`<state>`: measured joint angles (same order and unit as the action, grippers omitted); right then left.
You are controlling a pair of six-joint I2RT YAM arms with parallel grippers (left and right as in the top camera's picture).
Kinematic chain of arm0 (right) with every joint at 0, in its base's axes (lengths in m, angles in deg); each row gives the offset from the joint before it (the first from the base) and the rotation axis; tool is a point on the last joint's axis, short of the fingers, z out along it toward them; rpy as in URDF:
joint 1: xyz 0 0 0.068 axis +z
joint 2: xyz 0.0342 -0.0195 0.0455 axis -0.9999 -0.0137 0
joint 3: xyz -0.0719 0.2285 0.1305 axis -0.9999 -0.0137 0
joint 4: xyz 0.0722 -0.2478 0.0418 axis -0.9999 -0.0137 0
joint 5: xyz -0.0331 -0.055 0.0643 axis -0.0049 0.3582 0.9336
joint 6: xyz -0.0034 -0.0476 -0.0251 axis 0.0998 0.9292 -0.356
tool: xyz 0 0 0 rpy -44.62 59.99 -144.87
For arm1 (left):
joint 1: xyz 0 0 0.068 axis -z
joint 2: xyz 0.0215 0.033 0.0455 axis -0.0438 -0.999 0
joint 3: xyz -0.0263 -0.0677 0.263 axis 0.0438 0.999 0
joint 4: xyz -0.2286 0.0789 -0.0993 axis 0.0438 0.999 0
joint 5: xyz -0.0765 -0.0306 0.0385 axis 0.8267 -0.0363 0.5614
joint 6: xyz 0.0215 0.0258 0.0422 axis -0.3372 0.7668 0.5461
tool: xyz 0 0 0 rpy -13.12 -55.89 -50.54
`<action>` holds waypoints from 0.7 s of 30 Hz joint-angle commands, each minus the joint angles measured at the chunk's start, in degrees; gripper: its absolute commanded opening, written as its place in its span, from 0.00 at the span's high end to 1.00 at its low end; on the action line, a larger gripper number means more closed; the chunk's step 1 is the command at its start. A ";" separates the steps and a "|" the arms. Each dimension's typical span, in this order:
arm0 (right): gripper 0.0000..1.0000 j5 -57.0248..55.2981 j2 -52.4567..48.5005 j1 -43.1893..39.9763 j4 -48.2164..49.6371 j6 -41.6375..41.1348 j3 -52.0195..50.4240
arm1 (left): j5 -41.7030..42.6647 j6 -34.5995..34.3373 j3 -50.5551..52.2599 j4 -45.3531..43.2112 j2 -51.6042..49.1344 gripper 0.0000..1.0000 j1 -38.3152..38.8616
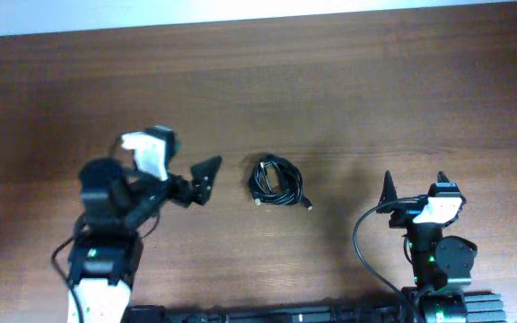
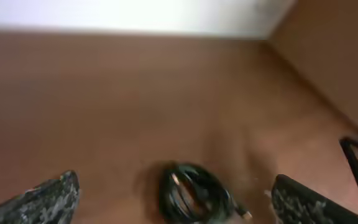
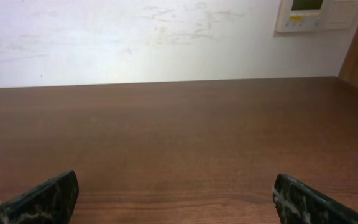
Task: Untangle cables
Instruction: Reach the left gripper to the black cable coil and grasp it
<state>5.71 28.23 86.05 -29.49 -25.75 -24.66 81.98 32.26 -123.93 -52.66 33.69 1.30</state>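
The cables (image 1: pixel 276 182) lie as one small coiled black bundle at the table's middle, with metallic plug tips at its lower edge. In the left wrist view the bundle (image 2: pixel 194 194) is blurred, low between the fingers. My left gripper (image 1: pixel 203 179) is open and empty, a short way left of the bundle, pointing at it; its fingers frame the bundle in the left wrist view (image 2: pixel 176 205). My right gripper (image 1: pixel 414 187) is open and empty, well right of the bundle; in the right wrist view (image 3: pixel 176 199) only bare table shows between its fingers.
The brown wooden table (image 1: pixel 348 90) stretches out on all sides of the bundle. A white wall (image 3: pixel 135 37) with a wall panel (image 3: pixel 316 14) stands beyond the far edge. The right arm's thick black wire (image 1: pixel 363 242) loops near its base.
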 commanded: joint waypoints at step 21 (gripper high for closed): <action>0.02 0.11 0.28 0.48 -0.22 0.35 -0.42 | -26.25 -1.42 -2.71 -7.82 -34.84 0.27 22.29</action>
<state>5.71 28.21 86.05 -29.49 -25.77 -24.66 56.98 30.95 -125.74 -58.63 2.90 21.28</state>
